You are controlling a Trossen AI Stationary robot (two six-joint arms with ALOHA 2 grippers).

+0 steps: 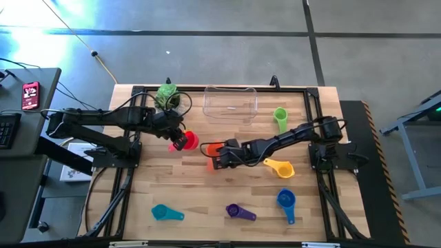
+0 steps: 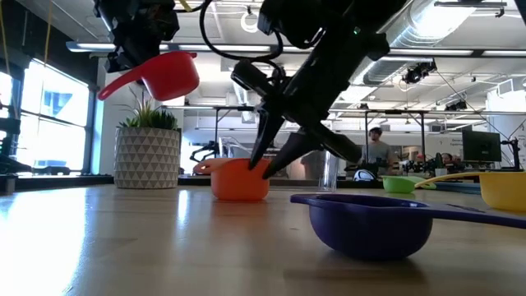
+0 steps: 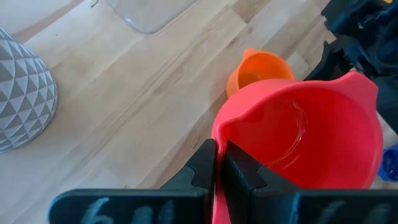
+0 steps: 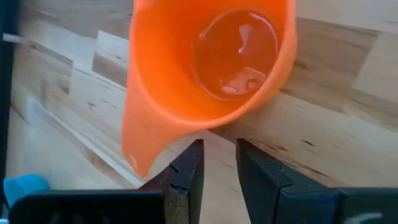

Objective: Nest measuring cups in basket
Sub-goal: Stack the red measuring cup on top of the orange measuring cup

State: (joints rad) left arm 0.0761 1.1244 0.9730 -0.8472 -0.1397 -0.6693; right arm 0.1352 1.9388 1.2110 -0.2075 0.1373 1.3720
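Left gripper [image 3: 219, 171] clamping red cup [image 3: 298, 140], aloft

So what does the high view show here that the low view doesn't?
Only the high view shows the teal plastic measuring cup. Only the low view shows a person far behind. Both show the orange plastic measuring cup on the wood with the right gripper at it, the left gripper shut on the red cup, and the potted plant.
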